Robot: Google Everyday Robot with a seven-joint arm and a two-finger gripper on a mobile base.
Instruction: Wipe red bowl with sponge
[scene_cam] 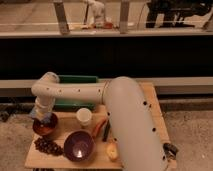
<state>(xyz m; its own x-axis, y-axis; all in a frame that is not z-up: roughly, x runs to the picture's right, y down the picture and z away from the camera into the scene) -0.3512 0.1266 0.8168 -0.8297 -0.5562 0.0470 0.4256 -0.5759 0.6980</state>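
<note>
The red bowl (45, 127) sits at the left edge of the small wooden table (130, 110). My gripper (40, 114) hangs down at a slight tilt over the bowl's back left rim, at the end of the white arm (80, 91) that reaches in from the right. A pale blue patch (38, 111) shows at the gripper's tip, just above the bowl; it looks like the sponge, but I cannot tell how it is held. The gripper hides part of the bowl's inside.
A bigger purple bowl (78, 145) stands at the front, a white cup (84, 116) behind it, dark grapes (47, 146) at the front left. A reddish-orange stick (98, 128), a dark item (106, 131) and a yellow item (112, 150) lie near the arm. A green tray (75, 80) is at the back.
</note>
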